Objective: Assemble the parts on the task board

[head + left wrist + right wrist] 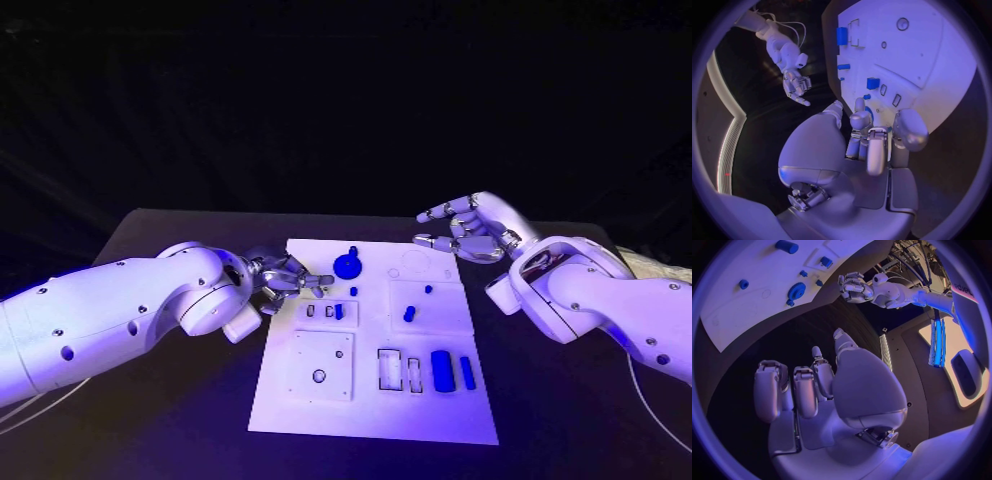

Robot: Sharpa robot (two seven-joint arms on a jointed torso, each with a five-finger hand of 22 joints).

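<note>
Head view shows my left hand (pixel 289 278) at the white board's (pixel 361 400) left edge, fingers bunched — I cannot tell if they hold anything. My right hand (pixel 469 228) hangs open. Blue parts (pixel 441 368) look light, hard, slippery — pinch their sides.

The left hand (pixel 289 280) has its fingers bunched at the left edge of the task board (pixel 375 400), and whether they pinch anything cannot be told. In the left wrist view those fingers (pixel 859 120) cover part of a round blue part (pixel 869 113). The small blue parts (pixel 410 313) on the board are short pegs and blocks. The bench (pixel 173 225) fades into darkness at its far edge. In the right wrist view the board (pixel 748 315) is cut off by the circle's rim.
</note>
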